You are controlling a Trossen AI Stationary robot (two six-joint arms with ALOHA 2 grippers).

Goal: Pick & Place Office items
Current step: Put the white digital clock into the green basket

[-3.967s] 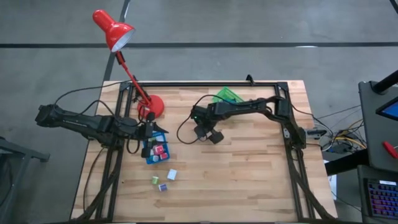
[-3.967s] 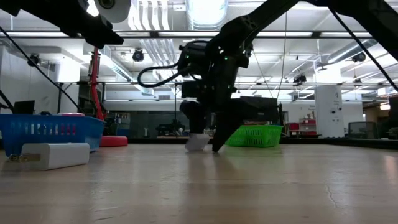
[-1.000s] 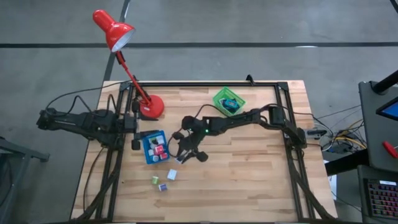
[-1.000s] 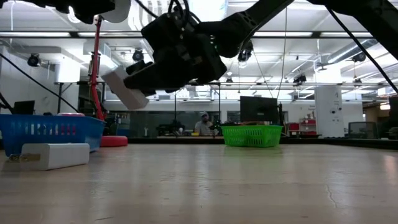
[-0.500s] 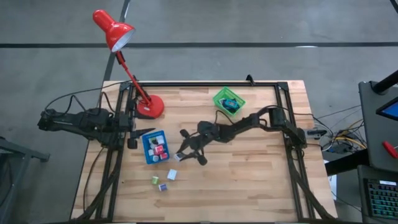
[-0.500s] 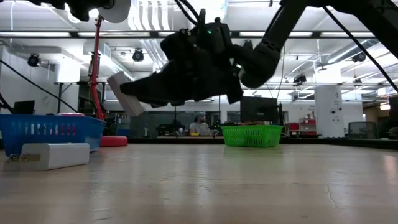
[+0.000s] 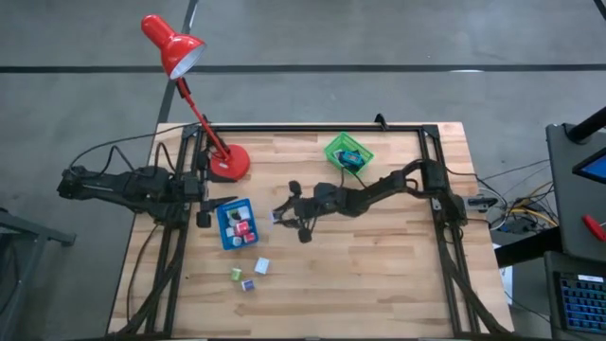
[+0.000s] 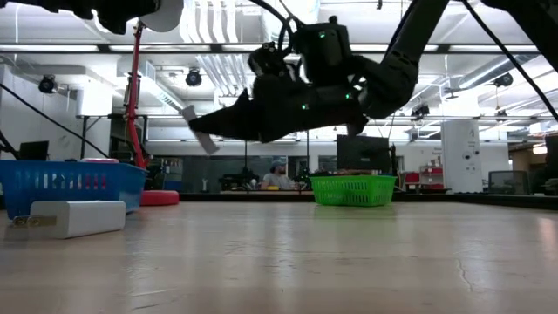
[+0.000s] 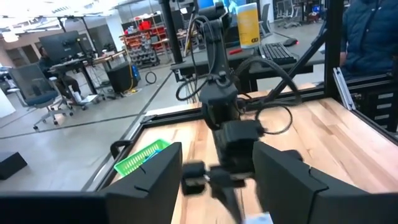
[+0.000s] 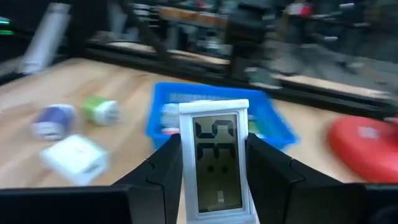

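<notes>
Jaws of the right gripper were clenched on a small white digital clock, its grey display facing the wrist camera, carried clear above the table just right of the blue tray. That tray held red and white pieces. On the table near it lay a white cube, a green block and a purple block. Farther off, the green basket sat by the far edge and the red desk lamp stood at the far left. At the table's left edge the left gripper waited, jaws parted and holding nothing
</notes>
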